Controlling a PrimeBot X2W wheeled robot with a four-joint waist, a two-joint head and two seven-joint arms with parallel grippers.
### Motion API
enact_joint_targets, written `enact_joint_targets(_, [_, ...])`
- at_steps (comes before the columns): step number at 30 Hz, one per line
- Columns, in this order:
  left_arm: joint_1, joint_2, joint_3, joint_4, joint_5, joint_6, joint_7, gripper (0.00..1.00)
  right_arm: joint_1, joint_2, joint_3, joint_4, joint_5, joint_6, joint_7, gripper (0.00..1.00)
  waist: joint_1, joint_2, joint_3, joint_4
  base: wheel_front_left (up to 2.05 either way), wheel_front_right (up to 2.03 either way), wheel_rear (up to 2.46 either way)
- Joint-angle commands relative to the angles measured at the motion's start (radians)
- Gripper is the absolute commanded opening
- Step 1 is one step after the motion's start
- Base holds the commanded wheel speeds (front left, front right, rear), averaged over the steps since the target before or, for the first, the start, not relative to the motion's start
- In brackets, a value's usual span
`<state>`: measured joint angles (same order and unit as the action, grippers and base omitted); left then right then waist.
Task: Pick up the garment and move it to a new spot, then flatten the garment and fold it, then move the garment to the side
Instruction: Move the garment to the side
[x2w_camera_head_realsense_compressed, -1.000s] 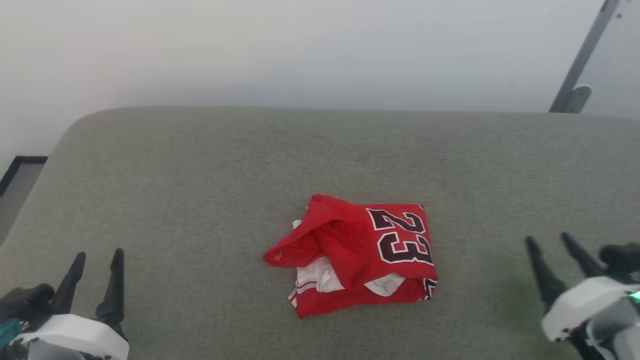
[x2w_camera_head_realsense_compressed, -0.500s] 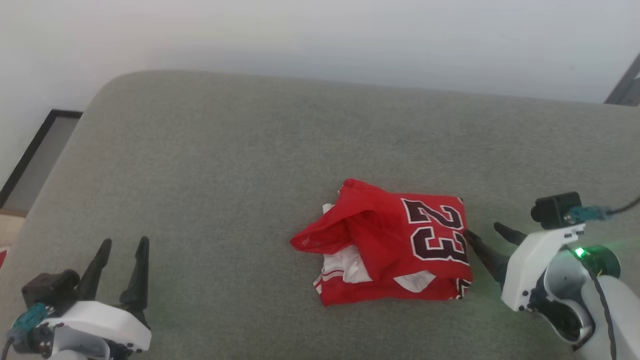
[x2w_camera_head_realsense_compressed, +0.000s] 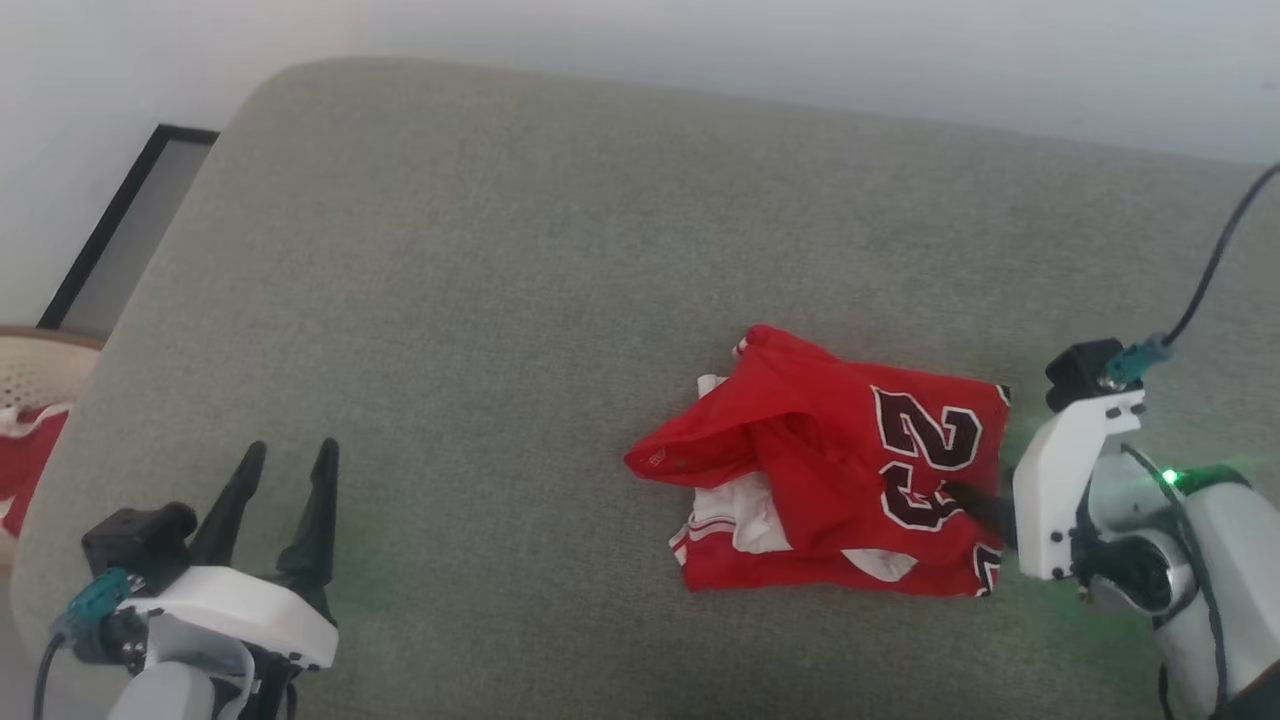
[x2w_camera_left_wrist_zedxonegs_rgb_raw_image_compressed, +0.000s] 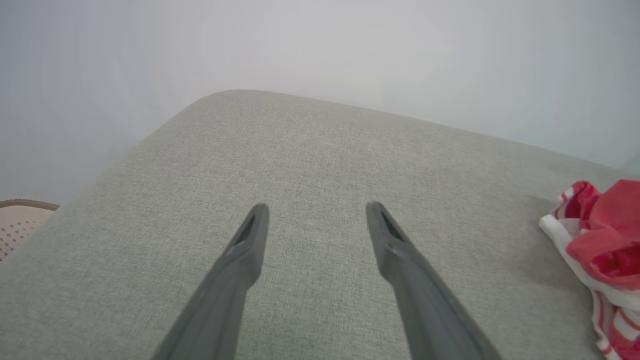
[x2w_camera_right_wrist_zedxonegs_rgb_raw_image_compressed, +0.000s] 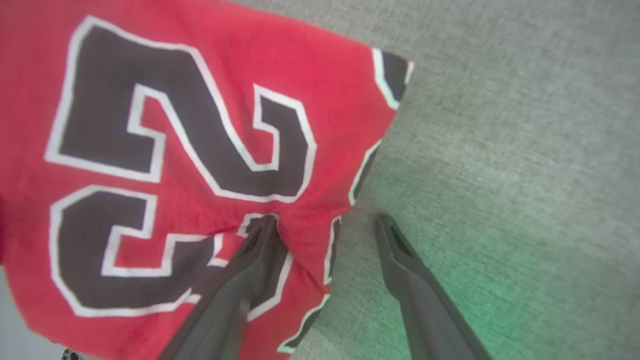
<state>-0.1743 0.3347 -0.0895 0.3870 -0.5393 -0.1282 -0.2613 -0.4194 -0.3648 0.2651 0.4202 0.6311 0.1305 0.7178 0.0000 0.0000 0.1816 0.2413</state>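
Note:
The garment (x2w_camera_head_realsense_compressed: 830, 470), a red jersey with white panels and a black number 23, lies crumpled on the grey cushion right of centre. My right gripper (x2w_camera_head_realsense_compressed: 985, 485) is at its right edge, open. In the right wrist view the right gripper (x2w_camera_right_wrist_zedxonegs_rgb_raw_image_compressed: 324, 220) straddles that edge of the garment (x2w_camera_right_wrist_zedxonegs_rgb_raw_image_compressed: 190, 100): one finger presses into the cloth by the number, the other rests over bare cushion. My left gripper (x2w_camera_head_realsense_compressed: 290, 450) stands open at the lower left, well apart from the jersey. In the left wrist view the left gripper (x2w_camera_left_wrist_zedxonegs_rgb_raw_image_compressed: 316, 207) holds nothing and the garment (x2w_camera_left_wrist_zedxonegs_rgb_raw_image_compressed: 605, 240) shows at the far right.
The grey cushion (x2w_camera_head_realsense_compressed: 500, 250) is wide, with a rounded far left corner and a pale wall behind. A woven basket (x2w_camera_head_realsense_compressed: 30, 380) with red cloth sits off the left edge. A dark-framed panel (x2w_camera_head_realsense_compressed: 120, 230) lies on the floor beyond it.
The head camera has turned, shifting the whole picture. My right gripper has come in from the right onto the garment's right edge. The left gripper stays open and idle.

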Motion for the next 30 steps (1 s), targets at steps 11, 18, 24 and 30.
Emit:
enact_joint_targets(11, [-0.033, -0.006, 0.004, 0.005, -0.001, -0.003, -0.004, 1.0, 0.01, 0.028, -0.06, -0.054, -0.05, -0.001, 0.063, 0.0, 0.0, 0.0, 0.014, 0.001, 0.0, 0.0, 0.0])
enact_joint_targets(18, [-0.057, -0.002, 0.0, -0.013, 0.014, -0.003, -0.004, 1.0, -0.026, -0.019, -0.131, -0.135, -0.108, 0.0, 0.091, 0.0, 0.0, 0.0, 0.018, -0.047, 0.0, 0.0, 0.0])
enact_joint_targets(24, [-0.091, -0.003, -0.025, -0.038, 0.023, -0.003, -0.004, 1.0, -0.068, -0.095, -0.172, -0.175, -0.162, 0.0, 0.106, 0.0, 0.0, 0.0, 0.033, -0.097, 0.0, 0.0, 0.0])
enact_joint_targets(30, [-0.143, 0.0, -0.061, -0.059, 0.03, -0.003, -0.004, 1.0, -0.131, -0.175, -0.202, -0.176, -0.189, 0.0, 0.099, 0.0, 0.0, 0.0, 0.061, -0.148, 0.0, 0.0, 0.0])
